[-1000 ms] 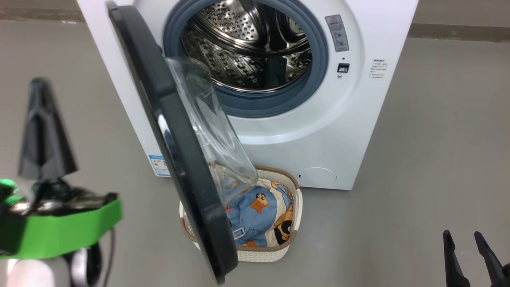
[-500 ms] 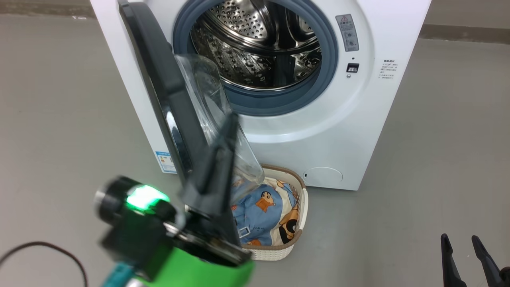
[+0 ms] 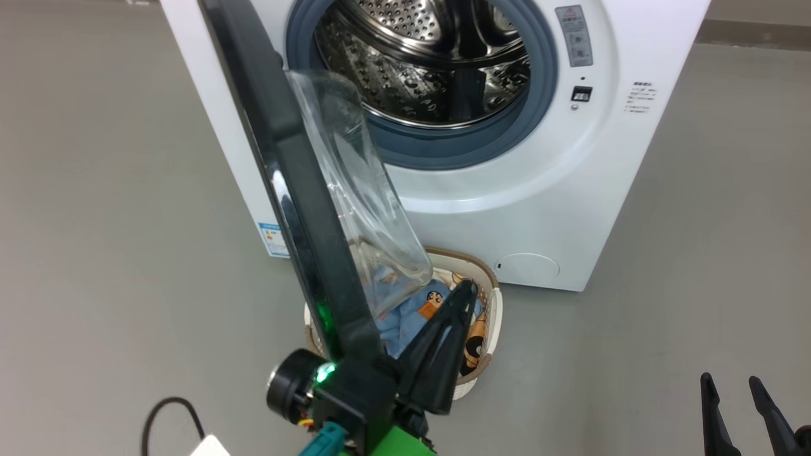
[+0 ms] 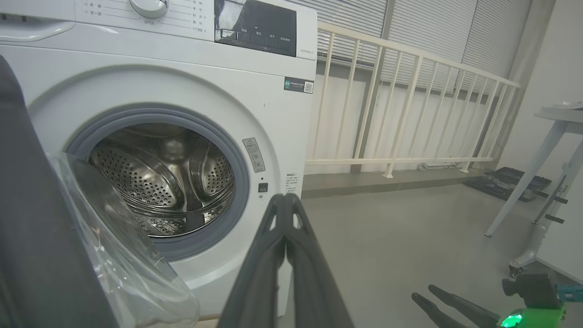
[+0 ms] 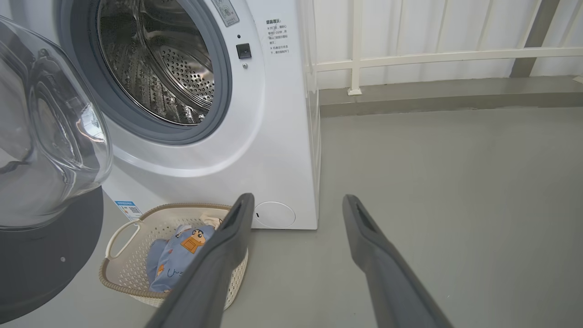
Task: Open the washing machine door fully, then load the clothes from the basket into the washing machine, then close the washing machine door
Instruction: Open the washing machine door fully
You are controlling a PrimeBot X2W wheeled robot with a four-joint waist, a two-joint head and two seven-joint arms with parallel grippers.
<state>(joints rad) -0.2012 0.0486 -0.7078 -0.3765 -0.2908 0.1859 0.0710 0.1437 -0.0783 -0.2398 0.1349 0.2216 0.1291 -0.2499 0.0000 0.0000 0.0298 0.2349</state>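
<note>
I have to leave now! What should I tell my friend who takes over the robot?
Left gripper: shut, empty, beside the lower edge of the washing machine door.
Right gripper: open, empty, low on the right.
Door stands partway open, overhanging the basket; clothes lie in the basket; drum looks empty.
Done: door started. Left: swing it wide, load clothes, close door.

The left gripper (image 3: 466, 292) has long matt dark-grey fingers (image 3: 437, 354) that taper to points, with slots near the tips. Behind them are a black boxy wrist housing (image 3: 355, 396), a round black pale-rimmed cylinder (image 3: 288, 392), a small glowing green light (image 3: 326, 372), a bright green band (image 3: 396, 443) and a teal connector (image 3: 326, 440). The right gripper (image 3: 730, 380) has matching slim dark fingers.
</note>
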